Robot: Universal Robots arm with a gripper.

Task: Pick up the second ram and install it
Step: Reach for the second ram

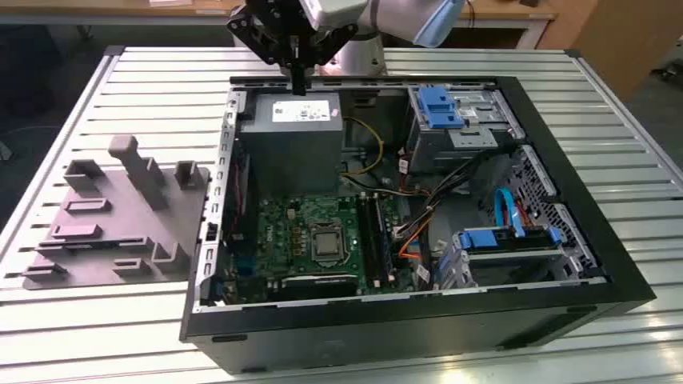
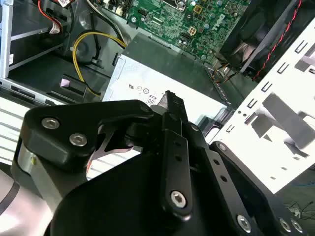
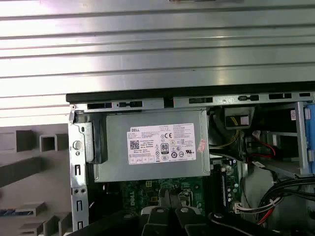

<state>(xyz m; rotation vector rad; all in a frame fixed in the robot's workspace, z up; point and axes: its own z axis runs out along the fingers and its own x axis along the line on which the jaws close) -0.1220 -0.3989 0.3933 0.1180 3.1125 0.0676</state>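
Note:
My gripper (image 1: 299,85) hangs over the far rim of the open computer case (image 1: 597,264), just above the back edge of the grey power-supply box (image 1: 290,120). Its black fingers are shut together with nothing between them, as both wrist views show (image 2: 170,101) (image 3: 168,197). A thin blue strip (image 3: 10,212) lies in a slot of the grey holder fixture (image 1: 107,216) beside the case. It looks like the second ram, well off to the exterior view's left of the gripper. The black slot rails (image 1: 373,232) run beside the processor socket (image 1: 323,240) on the green motherboard.
The case lies on a slatted metal table (image 1: 139,80). Blue drive brackets (image 1: 437,108) and cable bundles (image 1: 449,192) fill the exterior view's right half of the case. Tall posts (image 1: 144,172) rise from the fixture. A fan (image 2: 256,34) sits by the case's side wall.

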